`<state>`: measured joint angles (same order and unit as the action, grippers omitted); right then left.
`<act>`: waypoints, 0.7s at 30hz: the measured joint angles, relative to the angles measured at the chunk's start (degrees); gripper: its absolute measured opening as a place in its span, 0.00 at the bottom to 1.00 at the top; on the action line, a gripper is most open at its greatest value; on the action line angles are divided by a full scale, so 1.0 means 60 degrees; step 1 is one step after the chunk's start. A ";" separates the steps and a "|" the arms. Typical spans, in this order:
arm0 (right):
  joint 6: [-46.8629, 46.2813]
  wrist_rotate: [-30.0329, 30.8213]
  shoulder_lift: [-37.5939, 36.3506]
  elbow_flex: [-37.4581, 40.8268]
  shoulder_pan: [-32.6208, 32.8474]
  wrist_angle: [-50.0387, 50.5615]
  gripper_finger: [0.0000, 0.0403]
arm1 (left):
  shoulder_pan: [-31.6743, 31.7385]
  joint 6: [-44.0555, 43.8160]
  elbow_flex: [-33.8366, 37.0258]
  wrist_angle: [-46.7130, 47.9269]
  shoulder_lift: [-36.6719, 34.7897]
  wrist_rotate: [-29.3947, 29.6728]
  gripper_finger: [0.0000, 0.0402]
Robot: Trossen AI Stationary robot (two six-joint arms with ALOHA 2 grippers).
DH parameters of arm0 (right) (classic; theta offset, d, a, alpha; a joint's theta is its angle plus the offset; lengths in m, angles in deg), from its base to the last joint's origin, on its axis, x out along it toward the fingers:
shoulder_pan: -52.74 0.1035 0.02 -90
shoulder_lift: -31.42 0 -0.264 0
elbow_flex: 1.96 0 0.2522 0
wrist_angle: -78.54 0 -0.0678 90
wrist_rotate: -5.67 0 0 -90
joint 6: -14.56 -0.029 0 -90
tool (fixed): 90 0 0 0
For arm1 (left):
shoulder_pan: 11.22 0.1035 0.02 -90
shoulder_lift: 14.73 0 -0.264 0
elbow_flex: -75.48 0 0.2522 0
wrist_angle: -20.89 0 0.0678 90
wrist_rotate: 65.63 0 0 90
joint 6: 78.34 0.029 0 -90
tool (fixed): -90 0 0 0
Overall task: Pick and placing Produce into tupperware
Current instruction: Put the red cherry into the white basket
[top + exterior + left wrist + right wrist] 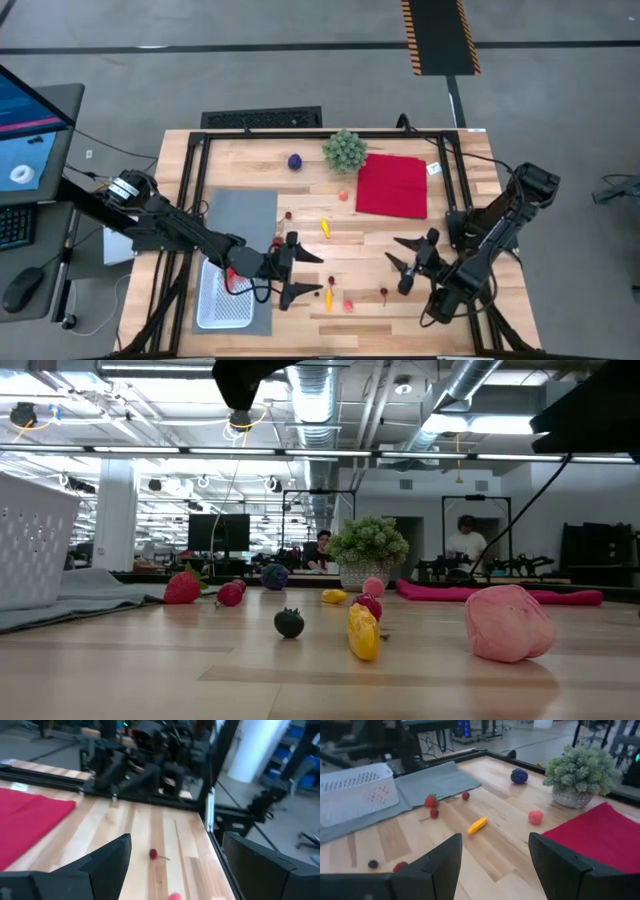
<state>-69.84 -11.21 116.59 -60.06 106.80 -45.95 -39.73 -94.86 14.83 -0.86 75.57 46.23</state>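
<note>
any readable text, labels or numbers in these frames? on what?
None readable.
White tag at the red cloth corner: too small to read.
Monitor left of the table: graphics only, any text blurred.
Floor strip: yellow-black hazard stripes, no words.

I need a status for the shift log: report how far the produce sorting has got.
Done: one red piece seems to lie in the tupperware. In hand: nothing; left pincer and right pincer both hang open. Left: purple ball, yellow piece and others on the table.
</note>
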 joint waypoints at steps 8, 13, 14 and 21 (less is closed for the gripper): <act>0.0228 -0.0582 0.0000 0.0000 -0.0417 -0.1261 0.63 | -0.0004 0.0315 -0.0004 -0.0225 0.0007 -0.0310 0.76; 0.1247 -0.2087 0.0000 0.0000 -0.0606 -0.1877 0.63 | 0.0037 0.0323 -0.0004 -0.0341 0.0007 -0.0268 0.76; 0.1280 -0.2528 0.0000 0.0000 -0.0614 -0.2002 0.63 | 0.0040 0.0417 -0.0004 -0.0386 0.0007 -0.0268 0.76; 0.1119 -0.6633 0.0000 -0.0127 -0.0548 -0.3958 0.63 | 0.0036 0.0374 -0.0004 -0.0415 0.0007 -0.0268 0.76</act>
<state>-63.13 -51.01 116.59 -60.82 103.52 -69.70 -39.51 -92.61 14.80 -3.35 75.61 44.62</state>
